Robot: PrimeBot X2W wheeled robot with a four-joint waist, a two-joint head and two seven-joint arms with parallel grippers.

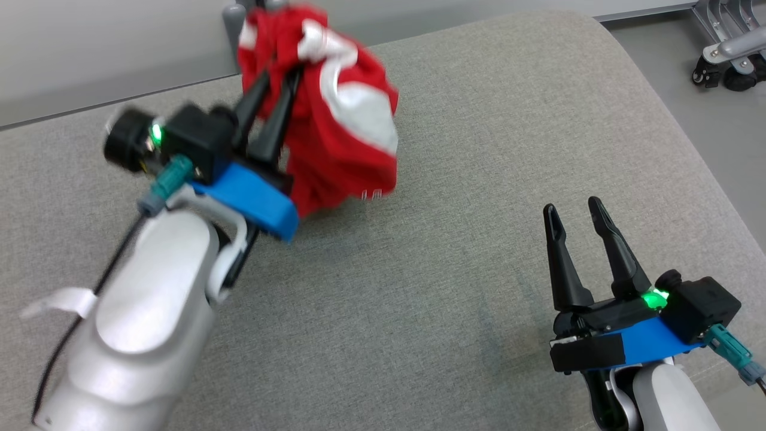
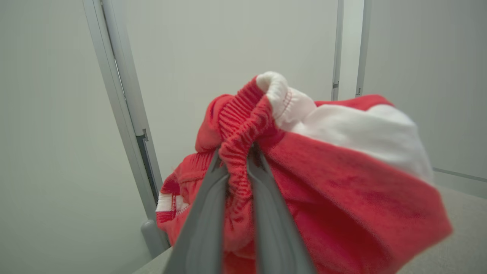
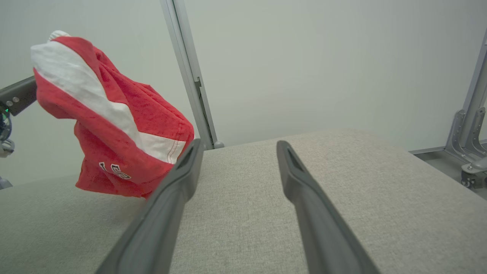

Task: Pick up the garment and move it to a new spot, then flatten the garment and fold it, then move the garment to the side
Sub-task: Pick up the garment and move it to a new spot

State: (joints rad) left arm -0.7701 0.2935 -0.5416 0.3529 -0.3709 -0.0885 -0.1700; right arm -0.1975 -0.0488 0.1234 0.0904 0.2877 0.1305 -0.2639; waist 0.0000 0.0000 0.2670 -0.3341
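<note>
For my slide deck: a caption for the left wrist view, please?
Left end effector pinches the red-and-white garment by its ribbed band.

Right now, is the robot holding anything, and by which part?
The left gripper holds the red garment by its ribbed elastic band, pinched between the fingers. The right gripper is open, holding nothing.
</note>
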